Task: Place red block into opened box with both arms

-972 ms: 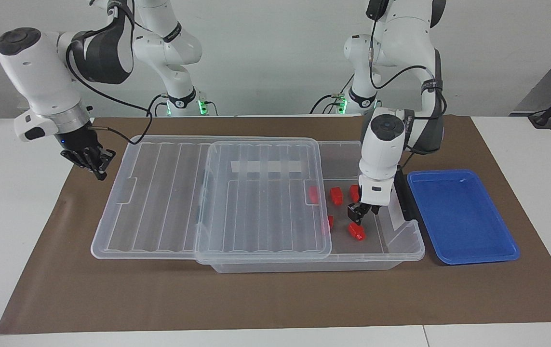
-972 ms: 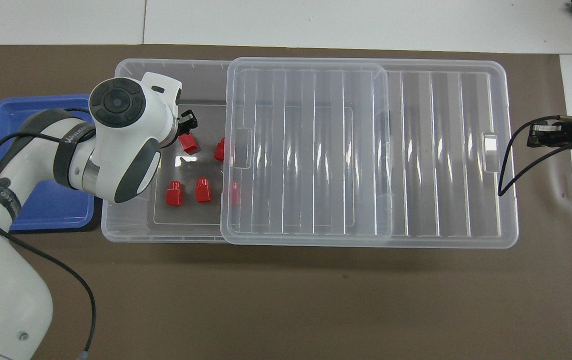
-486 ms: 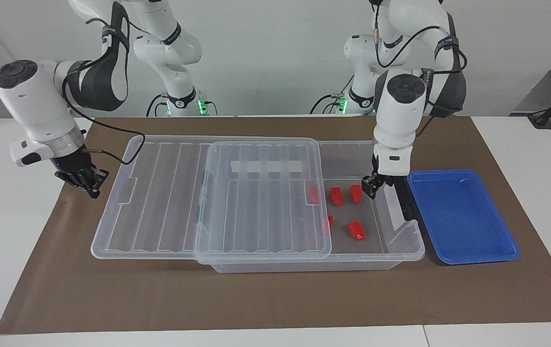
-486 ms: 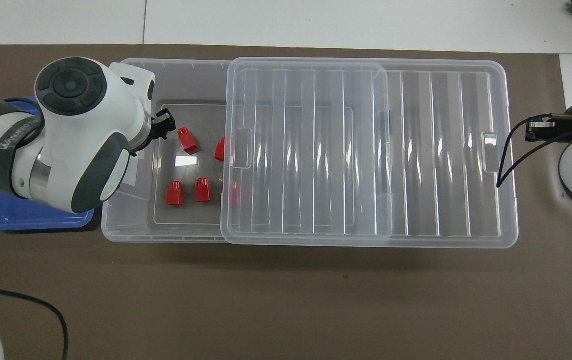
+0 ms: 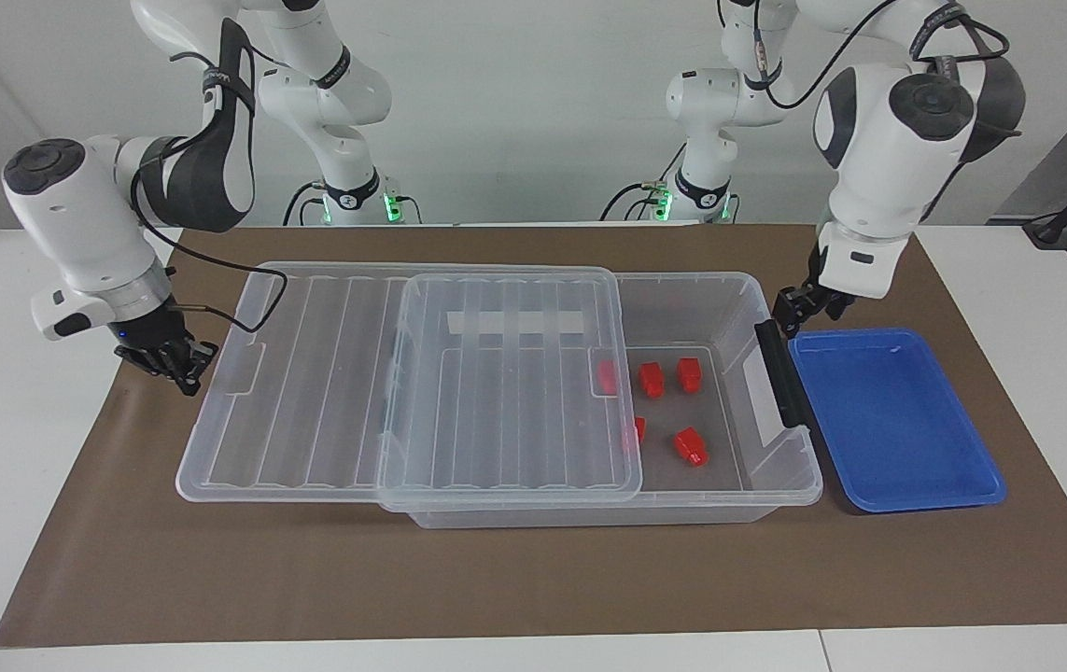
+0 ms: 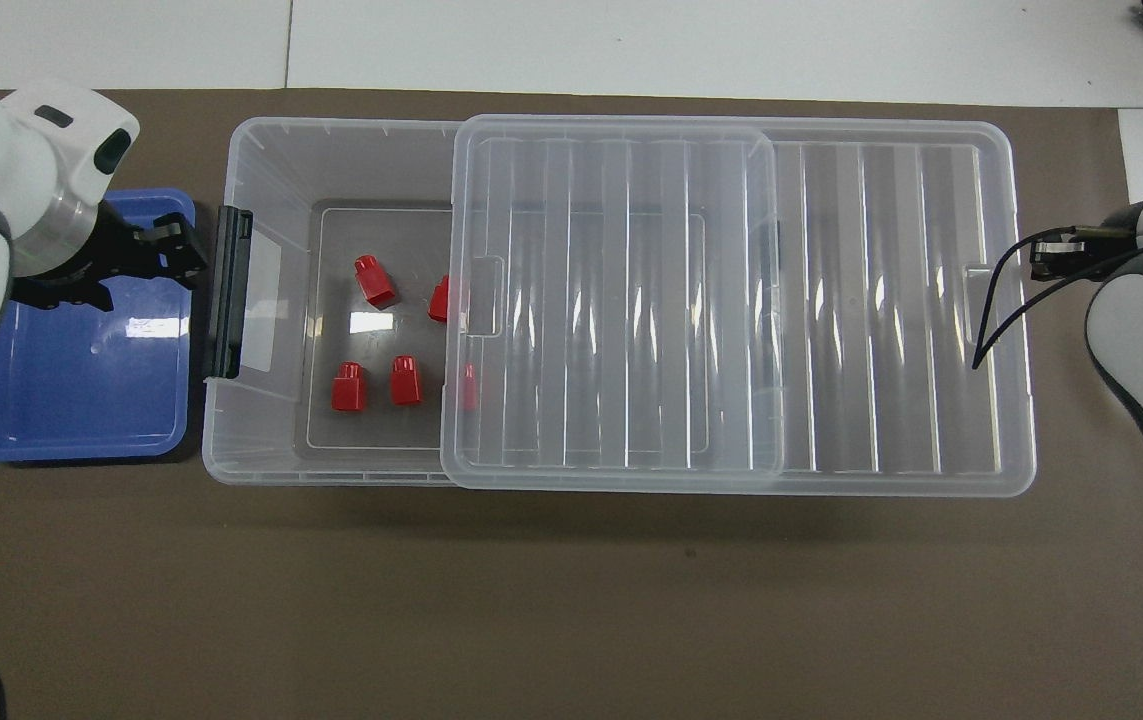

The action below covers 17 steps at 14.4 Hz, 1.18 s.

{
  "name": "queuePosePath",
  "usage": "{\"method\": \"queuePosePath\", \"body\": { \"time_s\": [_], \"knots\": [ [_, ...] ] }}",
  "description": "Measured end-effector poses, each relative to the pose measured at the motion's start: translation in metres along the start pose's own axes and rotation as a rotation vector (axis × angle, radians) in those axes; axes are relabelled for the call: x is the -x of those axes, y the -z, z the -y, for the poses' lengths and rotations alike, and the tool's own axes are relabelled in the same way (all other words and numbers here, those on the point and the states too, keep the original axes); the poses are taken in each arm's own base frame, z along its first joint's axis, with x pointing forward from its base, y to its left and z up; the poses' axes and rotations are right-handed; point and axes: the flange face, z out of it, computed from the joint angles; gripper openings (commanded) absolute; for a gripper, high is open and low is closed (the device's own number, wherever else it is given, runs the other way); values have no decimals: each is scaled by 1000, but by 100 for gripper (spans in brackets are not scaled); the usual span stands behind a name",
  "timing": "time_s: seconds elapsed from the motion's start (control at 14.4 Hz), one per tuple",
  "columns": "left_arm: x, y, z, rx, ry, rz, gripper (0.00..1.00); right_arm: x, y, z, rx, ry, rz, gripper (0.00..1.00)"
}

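Note:
The clear box [image 5: 780, 487] [image 6: 231, 440] lies along the brown mat, its ribbed lid [image 5: 309, 392] [image 6: 881, 300] slid toward the right arm's end. Several red blocks lie on the uncovered floor. One red block [image 5: 690, 447] [image 6: 374, 281] lies farthest from the robots, and another [image 5: 638, 429] is half under the lid's edge. My left gripper [image 5: 790, 313] [image 6: 176, 250] hangs open and holding nothing over the box's dark end handle [image 5: 780, 373] [image 6: 228, 290] and the tray's rim. My right gripper [image 5: 180, 366] [image 6: 1051, 262] is shut, low beside the lid's outer end.
A shallow blue tray [image 5: 897, 420] [image 6: 81, 390] sits on the mat just off the box's handle end. White table surrounds the mat on both sides.
The left gripper rose out of the box, leaving the red block lying on the floor, and swung out over the handle and tray edge. The right gripper sank closer to the lid's end.

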Motion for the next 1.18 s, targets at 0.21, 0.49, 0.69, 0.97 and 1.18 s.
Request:
{"method": "queuePosePath", "body": {
  "time_s": [0.21, 0.49, 0.69, 0.97, 1.18],
  "knots": [
    [-1, 13, 44, 1, -149, 6, 100, 0, 0, 11, -4, 19, 0, 0],
    [-1, 8, 72, 0, -223, 20, 100, 2, 0, 37, -17, 60, 1, 0],
    [2, 13, 70, 1, -235, 11, 100, 4, 0, 60, -29, 98, 1, 0],
    [7, 28, 91, 0, -404, -13, 100, 13, -1, 110, -52, 181, 9, 0],
    [8, 35, 128, -3, -454, -23, 100, 24, -4, 147, -68, 242, 21, 0]
  ]
}}
